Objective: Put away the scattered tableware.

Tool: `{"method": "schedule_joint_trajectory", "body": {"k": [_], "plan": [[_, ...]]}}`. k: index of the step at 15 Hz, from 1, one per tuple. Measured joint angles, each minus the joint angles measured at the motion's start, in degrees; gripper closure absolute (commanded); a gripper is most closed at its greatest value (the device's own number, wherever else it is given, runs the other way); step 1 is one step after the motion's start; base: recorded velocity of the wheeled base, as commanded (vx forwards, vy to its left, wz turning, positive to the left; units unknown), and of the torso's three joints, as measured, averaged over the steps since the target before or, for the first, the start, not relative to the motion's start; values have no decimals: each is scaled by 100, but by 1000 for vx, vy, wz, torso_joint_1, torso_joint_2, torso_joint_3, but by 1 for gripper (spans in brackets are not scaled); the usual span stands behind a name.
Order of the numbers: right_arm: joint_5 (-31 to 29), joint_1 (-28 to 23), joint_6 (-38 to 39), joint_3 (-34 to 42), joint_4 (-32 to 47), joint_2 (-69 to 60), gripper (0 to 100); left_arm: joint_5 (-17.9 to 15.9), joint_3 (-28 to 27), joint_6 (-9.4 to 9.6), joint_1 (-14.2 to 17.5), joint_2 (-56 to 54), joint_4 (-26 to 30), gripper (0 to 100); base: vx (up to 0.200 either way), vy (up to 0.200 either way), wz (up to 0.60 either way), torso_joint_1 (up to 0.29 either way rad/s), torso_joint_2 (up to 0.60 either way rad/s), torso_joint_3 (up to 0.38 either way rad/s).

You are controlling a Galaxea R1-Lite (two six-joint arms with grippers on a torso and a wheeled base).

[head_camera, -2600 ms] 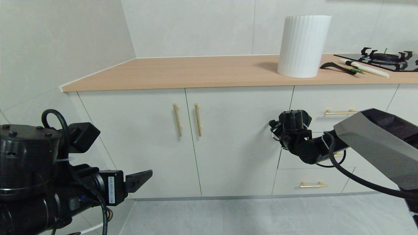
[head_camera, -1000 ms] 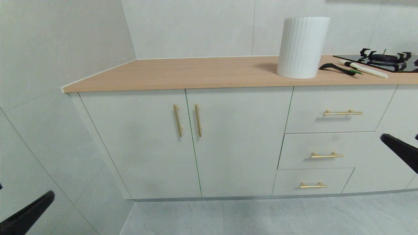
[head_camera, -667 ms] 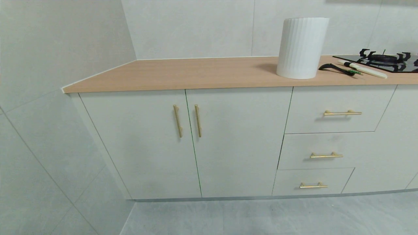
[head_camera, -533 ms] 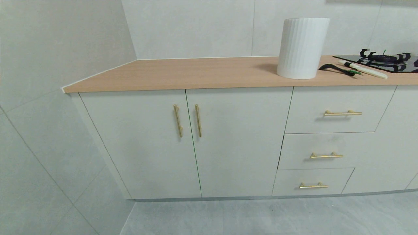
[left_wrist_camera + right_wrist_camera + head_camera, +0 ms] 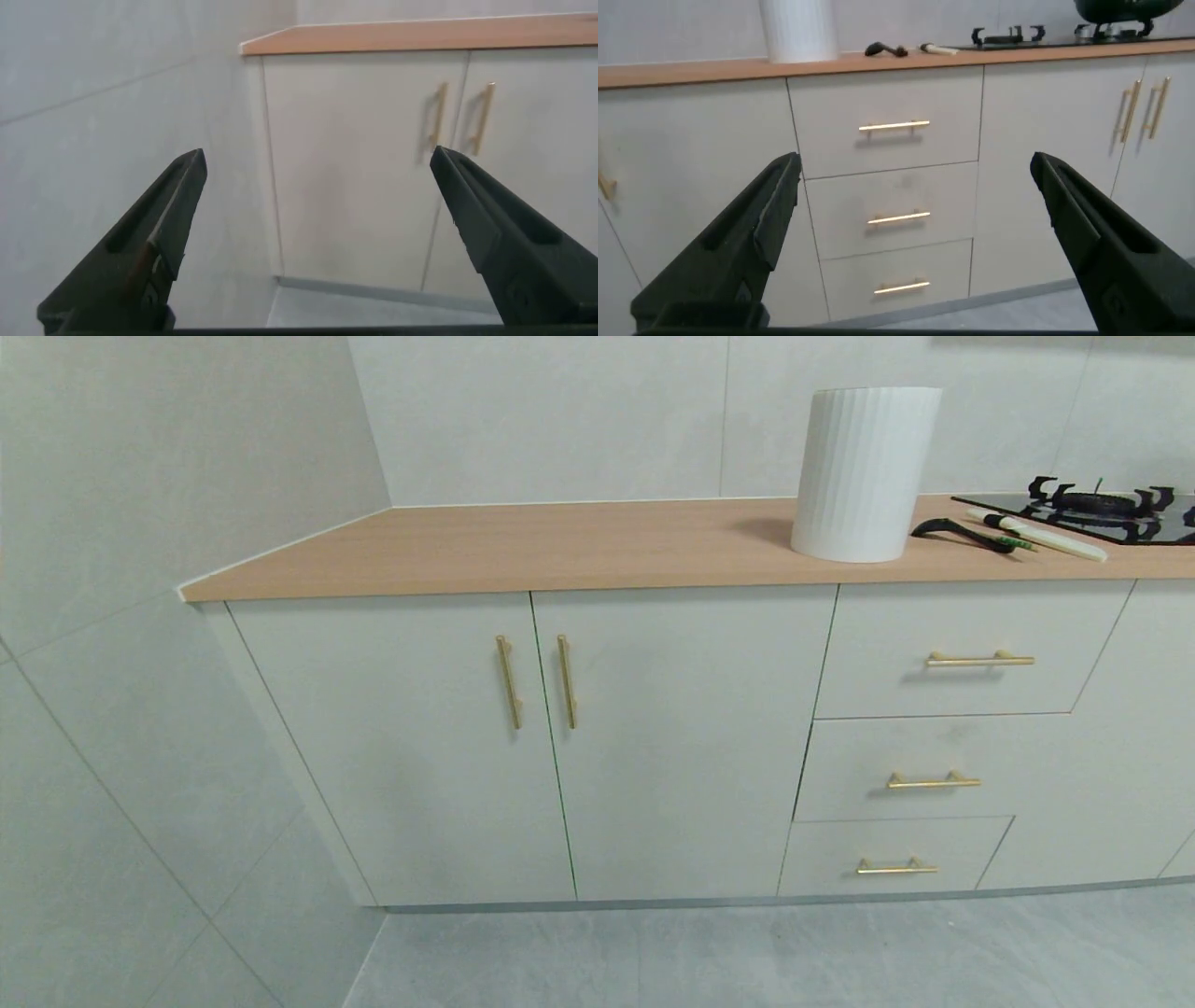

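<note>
On the countertop (image 5: 560,546), beside the ribbed white holder (image 5: 864,471), a black utensil (image 5: 962,533) and a white-handled utensil (image 5: 1055,539) are seen lying. The left gripper (image 5: 316,157) and right gripper (image 5: 913,161) are spread wide, empty. An approach is judged necessary first.

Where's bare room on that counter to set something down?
The countertop is bare from its left corner to the white ribbed container. Right of that it is crowded: a black utensil and a white utensil lie by the hob.

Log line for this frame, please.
left hand open, empty | right hand open, empty | utensils on countertop beside white container
</note>
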Motion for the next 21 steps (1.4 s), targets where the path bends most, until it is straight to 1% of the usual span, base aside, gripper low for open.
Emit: {"method": "schedule_joint_trajectory", "body": {"k": [1,3,5,6,7,8,9,10,12,13,14,17,19,21], "plan": [[2,2,-4,310,-30,-33,0,-101,233,2,110,-133,54,0,0,0,0,0,0,0],[46,-2,11,828,-190,-66,0,-234,677,-13,215,-280,90,0,0,0,0,0,0,0],[230,-2,62,1026,145,-76,0,-407,1112,-24,245,-347,68,0,0,0,0,0,0,0],[349,-2,150,1051,178,-80,0,-462,1398,-33,252,-367,-68,0,0,0,0,0,0,0],[460,-2,174,1059,268,-82,0,-489,1687,-38,252,-374,-354,0,0,0,0,0,0,0],[633,-2,176,1062,428,-82,0,-552,1933,-40,255,-378,-873,0,0,0,0,0,0,0],[706,-2,169,1068,430,-84,0,-684,2135,-71,255,-380,-1154,0,0,0,0,0,0,0],[736,-2,163,1075,423,-84,0,-779,2255,-123,257,-383,-1113,0,0,0,0,0,0,0],[797,-5,141,1084,425,-84,0,-1187,2325,-205,257,-385,-1108,0,0,0,0,0,0,0],[794,-5,176,1089,428,-84,0,-1308,2338,-229,257,-385,-1069,0,0,0,0,0,0,0],[797,-7,176,1089,428,-84,0,-1352,2347,-266,257,-385,-868,0,0,0,0,0,0,0],[802,-7,183,1089,434,-84,0,-1403,2354,-473,257,-385,-855,0,0,0,0,0,0,0],[800,-7,185,1089,439,-84,0,-1401,2354,-534,257,-385,-857,0,0,0,0,0,0,0],[802,-7,185,1089,439,-84,0,-1401,2354,-544,257,-385,-857,0,0,0,0,0,0,0]]}}
